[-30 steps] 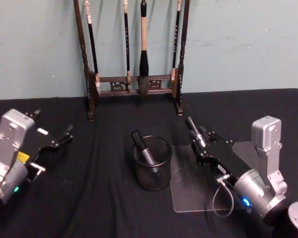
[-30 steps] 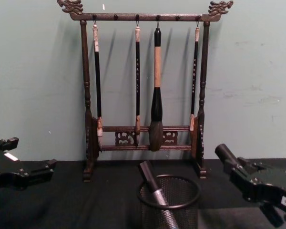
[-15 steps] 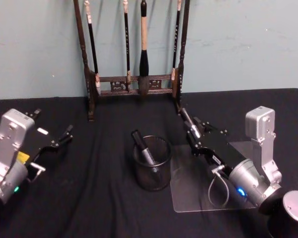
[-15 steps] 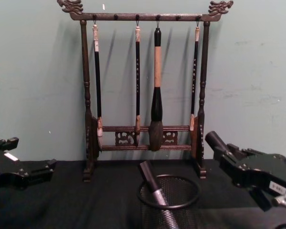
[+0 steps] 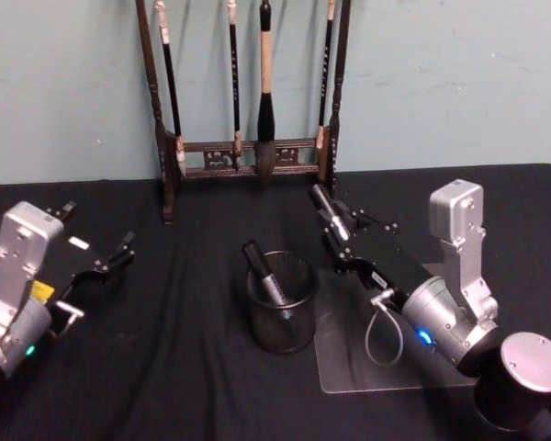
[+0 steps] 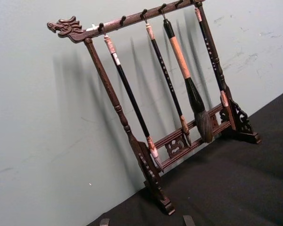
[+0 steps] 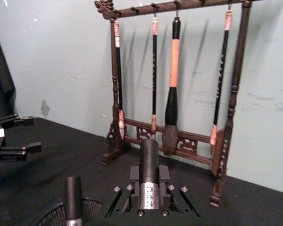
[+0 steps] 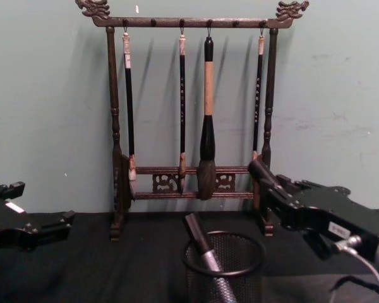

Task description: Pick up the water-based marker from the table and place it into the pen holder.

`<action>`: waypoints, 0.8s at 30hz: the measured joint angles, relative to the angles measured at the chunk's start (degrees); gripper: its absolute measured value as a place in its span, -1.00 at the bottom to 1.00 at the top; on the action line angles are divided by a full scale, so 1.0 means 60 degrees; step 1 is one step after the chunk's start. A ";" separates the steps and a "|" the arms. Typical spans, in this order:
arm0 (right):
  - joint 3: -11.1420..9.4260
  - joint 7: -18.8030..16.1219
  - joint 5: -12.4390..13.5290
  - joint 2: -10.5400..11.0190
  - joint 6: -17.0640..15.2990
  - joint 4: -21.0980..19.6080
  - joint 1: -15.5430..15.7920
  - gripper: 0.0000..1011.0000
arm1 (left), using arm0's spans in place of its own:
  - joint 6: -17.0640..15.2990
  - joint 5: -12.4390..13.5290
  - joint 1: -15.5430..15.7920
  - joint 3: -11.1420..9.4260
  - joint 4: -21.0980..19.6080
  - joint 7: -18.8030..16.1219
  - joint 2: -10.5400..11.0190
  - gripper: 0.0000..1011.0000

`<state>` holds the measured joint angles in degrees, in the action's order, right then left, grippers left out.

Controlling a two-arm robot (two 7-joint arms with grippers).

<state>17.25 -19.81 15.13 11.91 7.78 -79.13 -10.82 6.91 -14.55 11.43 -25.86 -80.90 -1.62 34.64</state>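
The right gripper (image 5: 342,237) has its fingers pressed onto the water-based marker (image 5: 325,208), gripping the lower barrel so that the capped end sticks out ahead, raised off the table (image 5: 184,367) and slanting up toward the brush rack (image 5: 248,156). It hangs just to the right of the pen holder (image 5: 282,335), beside it rather than over the mouth. A second marker (image 5: 264,274) leans inside the cup already, and a clear sheet (image 5: 349,363) lies under the arm. Over on the left the left gripper (image 5: 96,241) sits parked with its fingers spread, well apart from everything.

The trouble I'd expect is at the mouth of the cup. The marker points away from it, more level than upright, so the wrist has to swing it over and tip it down; if it comes in slanted it could strike the rim or the leaning marker and shove the light mesh cup over. A wide swing might also catch the rack's near post.

From the chest the marker's tip (image 8: 260,169) seems to lie right against that post, and the head view also shows the marker overlapping the post's foot. The right wrist view shows the barrel (image 7: 149,172) seated squarely between the jaws, which the head view leaves unclear
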 joint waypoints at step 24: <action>0.0610 -0.0407 -0.0096 -0.0479 0.0594 0.1002 -0.0963 -0.52 | 0.0000 0.0000 0.0001 0.0000 0.0000 0.0000 0.0000 1.00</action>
<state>20.91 -22.25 14.55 9.03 11.34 -73.12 -16.59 6.91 -14.55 11.43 -25.86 -80.90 -1.62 34.65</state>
